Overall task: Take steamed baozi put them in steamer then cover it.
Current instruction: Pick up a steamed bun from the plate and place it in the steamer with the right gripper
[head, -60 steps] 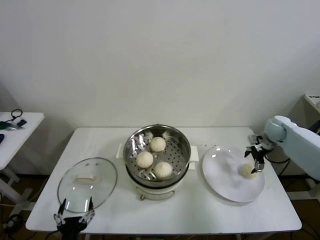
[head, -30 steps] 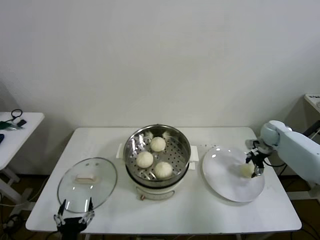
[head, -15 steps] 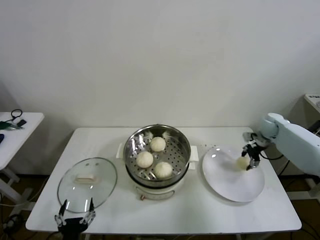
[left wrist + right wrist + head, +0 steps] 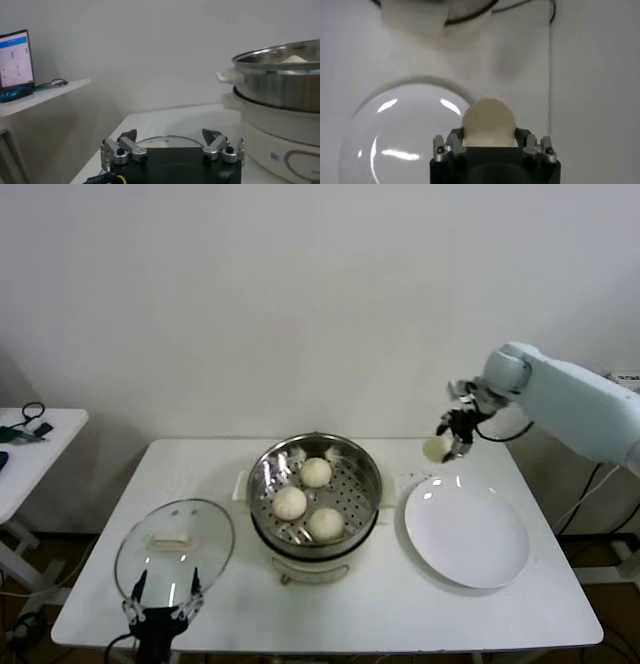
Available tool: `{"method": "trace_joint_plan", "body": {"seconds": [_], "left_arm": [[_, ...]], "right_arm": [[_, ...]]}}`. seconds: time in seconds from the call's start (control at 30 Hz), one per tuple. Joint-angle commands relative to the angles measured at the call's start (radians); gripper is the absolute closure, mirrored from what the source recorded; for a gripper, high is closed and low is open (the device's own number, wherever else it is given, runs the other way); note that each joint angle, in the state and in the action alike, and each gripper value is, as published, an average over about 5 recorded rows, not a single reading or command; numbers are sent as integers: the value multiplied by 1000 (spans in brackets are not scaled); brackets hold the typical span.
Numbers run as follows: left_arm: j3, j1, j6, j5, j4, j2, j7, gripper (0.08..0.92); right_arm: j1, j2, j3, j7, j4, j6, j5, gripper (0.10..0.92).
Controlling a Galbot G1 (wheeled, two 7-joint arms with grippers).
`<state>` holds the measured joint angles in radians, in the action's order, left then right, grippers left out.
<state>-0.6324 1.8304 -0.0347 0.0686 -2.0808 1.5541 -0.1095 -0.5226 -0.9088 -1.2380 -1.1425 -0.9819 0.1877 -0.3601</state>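
Note:
The steel steamer [image 4: 262, 484] stands mid-table on its white base and holds three cream-white baozi [image 4: 290, 503] on the perforated tray. My right gripper [image 4: 449, 440] is shut on the fourth baozi [image 4: 436, 448] and holds it in the air above the table's far edge, between the steamer and the white plate [image 4: 467, 532]. The right wrist view shows that bun [image 4: 488, 122] clamped between the fingers [image 4: 454, 140], high over the plate [image 4: 410, 130]. The glass cover [image 4: 175, 552] lies flat at the front left. My left gripper [image 4: 160, 609] is open and empty just in front of the cover, also in its wrist view [image 4: 171, 145].
The white plate is bare, right of the steamer. The steamer's side [image 4: 280, 95] fills the right of the left wrist view. A small side table [image 4: 25, 449] with cables stands off to the left. A white wall runs behind the table.
My right gripper has lifted the last baozi off the plate and carried it up and left, toward the steamer. The left gripper has shifted slightly toward the cover.

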Motion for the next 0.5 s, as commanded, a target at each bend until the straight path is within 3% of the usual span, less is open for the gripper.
{"method": "trace_joint_plan", "body": {"seconds": [0.03, 0.5], "left_arm": [[23, -4, 1, 11, -5, 4, 1, 177], [22, 16, -14, 2, -20, -1, 20, 177]], "right_arm": [[-176, -54, -143, 70, -137, 105, -239, 357], [-283, -170, -306, 237, -343, 242, -468, 360]]}}
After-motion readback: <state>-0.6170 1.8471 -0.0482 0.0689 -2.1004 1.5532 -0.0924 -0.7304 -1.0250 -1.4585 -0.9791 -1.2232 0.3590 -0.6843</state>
